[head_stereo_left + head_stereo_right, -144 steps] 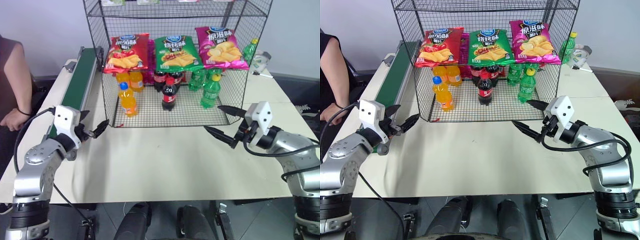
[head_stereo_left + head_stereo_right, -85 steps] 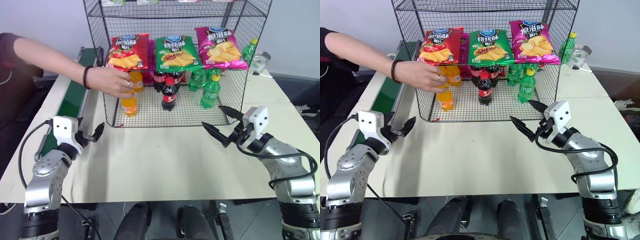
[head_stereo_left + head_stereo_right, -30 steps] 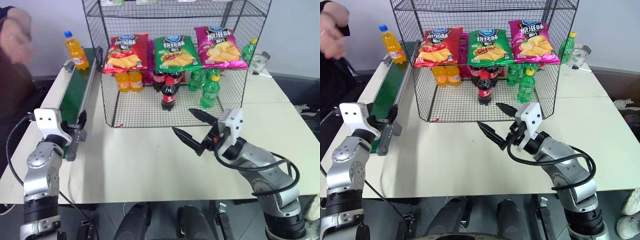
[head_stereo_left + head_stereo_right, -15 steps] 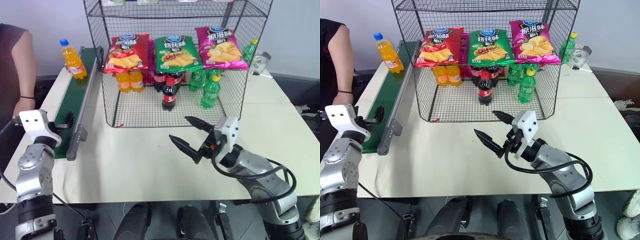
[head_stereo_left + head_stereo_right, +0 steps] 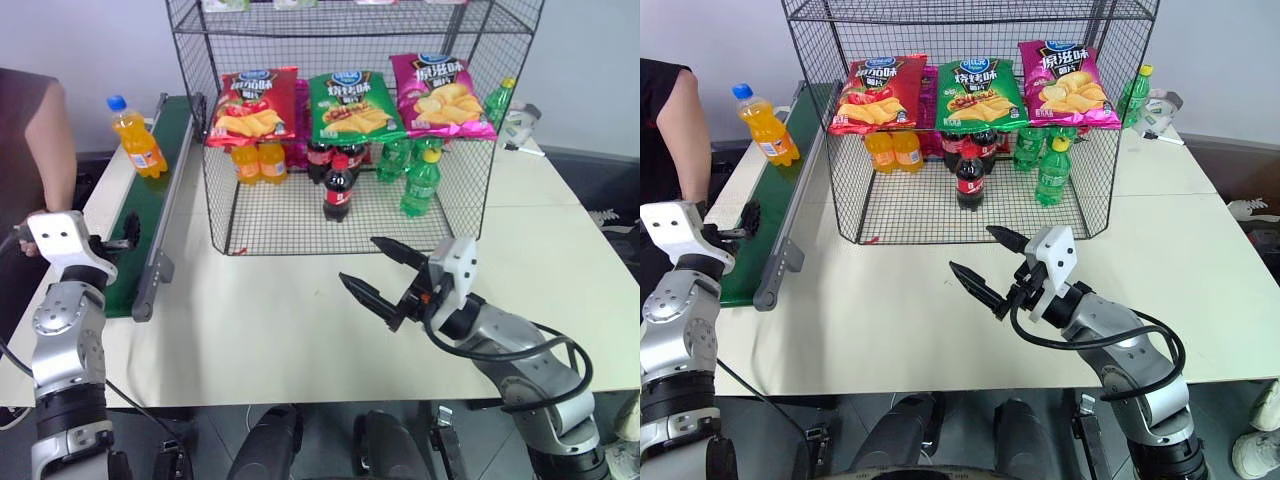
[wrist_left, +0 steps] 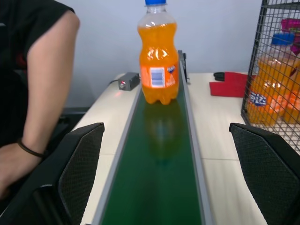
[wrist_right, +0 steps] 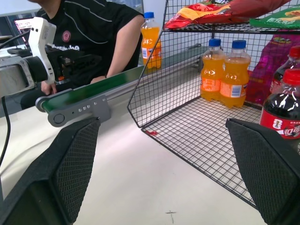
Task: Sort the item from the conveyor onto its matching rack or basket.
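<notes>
The item, an orange soda bottle (image 5: 135,140) with a blue cap, stands upright on the dark-green conveyor (image 5: 150,200), toward its far end. My left gripper (image 5: 125,232) hovers open over the belt's near end. It points along the belt at the bottle (image 6: 158,56), still well short of it. The black wire rack (image 5: 290,215) stands to the right of the belt. My right gripper (image 5: 360,262) is open and holds nothing, low over the table in front of the rack.
On the rack floor stand two orange bottles (image 5: 258,160), cola bottles (image 5: 337,190) and green bottles (image 5: 420,180), under three crisp bags (image 5: 352,105). A person (image 5: 45,130) sits left of the conveyor, arm (image 6: 47,84) hanging beside it.
The orange bottle has ridden the belt toward me. My left gripper has shifted left, over the belt's near end. The person's arm has dropped to their side. The right arm has moved too.
</notes>
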